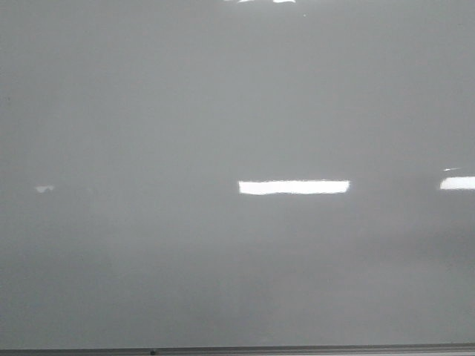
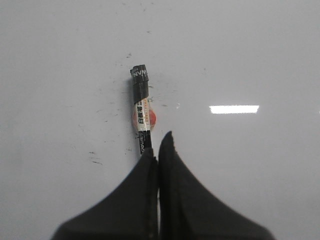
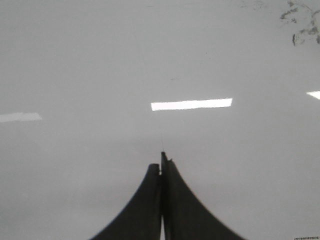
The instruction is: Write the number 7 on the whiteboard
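The whiteboard (image 1: 223, 111) fills the front view, pale grey and glossy, with no drawn line on it; the number 7 is not in view. Neither arm shows in the front view. In the left wrist view my left gripper (image 2: 159, 142) has its jaws together over the board (image 2: 250, 60). A black marker with a white label (image 2: 141, 107) lies just beyond its tips, with its near end hidden behind the left finger. I cannot tell whether they touch. In the right wrist view my right gripper (image 3: 162, 161) is shut and empty over the bare board (image 3: 100, 60).
The board's thin grey bottom edge (image 1: 237, 350) runs along the bottom of the front view. Bright rectangular glare patches (image 1: 293, 187) sit on the board. There are faint black smudges around the marker (image 2: 95, 159) and a dark smudge (image 3: 300, 25) in the right wrist view.
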### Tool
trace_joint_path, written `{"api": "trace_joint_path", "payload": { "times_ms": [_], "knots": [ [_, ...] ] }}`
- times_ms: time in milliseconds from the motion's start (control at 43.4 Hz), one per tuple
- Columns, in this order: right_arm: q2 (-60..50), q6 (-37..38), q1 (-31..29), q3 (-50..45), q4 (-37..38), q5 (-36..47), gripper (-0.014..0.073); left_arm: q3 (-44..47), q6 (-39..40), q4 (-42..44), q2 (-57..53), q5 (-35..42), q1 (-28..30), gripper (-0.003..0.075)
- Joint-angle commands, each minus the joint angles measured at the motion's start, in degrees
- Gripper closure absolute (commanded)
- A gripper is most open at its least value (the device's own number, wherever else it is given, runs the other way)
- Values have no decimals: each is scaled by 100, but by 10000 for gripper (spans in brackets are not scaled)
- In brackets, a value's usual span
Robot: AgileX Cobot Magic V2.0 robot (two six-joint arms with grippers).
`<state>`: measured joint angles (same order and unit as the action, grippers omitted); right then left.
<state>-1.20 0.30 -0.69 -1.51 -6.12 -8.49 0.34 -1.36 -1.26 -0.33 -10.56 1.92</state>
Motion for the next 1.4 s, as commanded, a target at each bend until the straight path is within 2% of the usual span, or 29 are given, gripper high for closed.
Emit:
{"api": "trace_joint_path", "payload": {
  "times_ms": [0, 990, 1381],
  "knots": [
    [-46, -30, 11, 20, 64, 425, 655, 20, 45, -48, -77, 483, 4, 741],
    [-46, -30, 11, 20, 64, 425, 655, 20, 45, -48, -77, 483, 4, 741],
    [-46, -30, 11, 26, 64, 532, 655, 20, 45, -48, -77, 712, 4, 741]
  ]
}}
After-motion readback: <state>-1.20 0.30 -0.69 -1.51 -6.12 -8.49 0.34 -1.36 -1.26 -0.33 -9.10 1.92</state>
